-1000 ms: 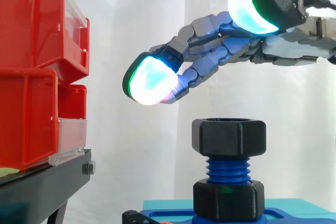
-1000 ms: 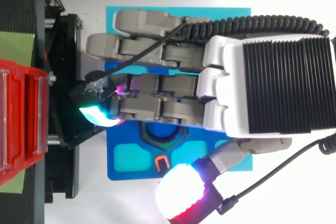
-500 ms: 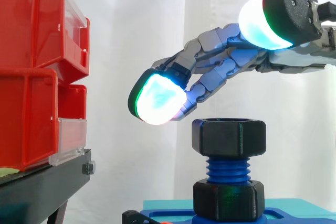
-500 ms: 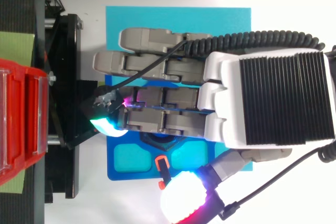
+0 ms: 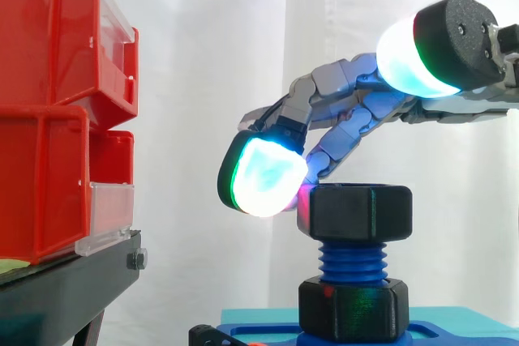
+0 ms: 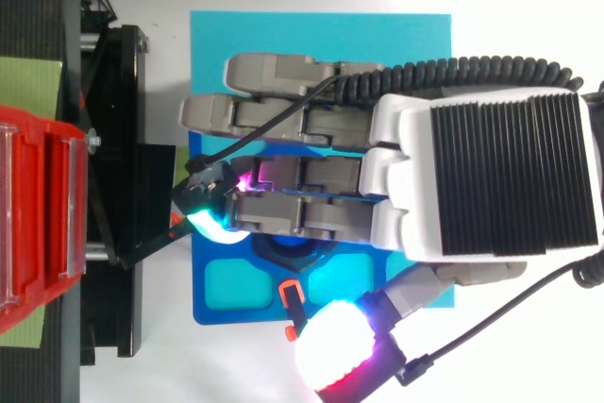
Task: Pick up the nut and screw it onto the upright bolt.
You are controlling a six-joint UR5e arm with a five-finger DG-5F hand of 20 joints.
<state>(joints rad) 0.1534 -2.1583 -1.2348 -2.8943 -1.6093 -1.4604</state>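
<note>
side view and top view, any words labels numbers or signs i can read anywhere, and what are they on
No text can be read in either view.
red bins: no label or number seen.
nut and bolt: no marking seen.
blue plate: a small orange outline, a shape rather than a letter.
hand: no print seen.

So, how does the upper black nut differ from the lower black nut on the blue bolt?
The upper nut sits at the top of the blue bolt; the lower nut sits at its foot, on the blue base. The hand's fingers reach down beside the upper nut; the lower nut is well below them. Both are black, six-sided and level on the same thread.
</note>
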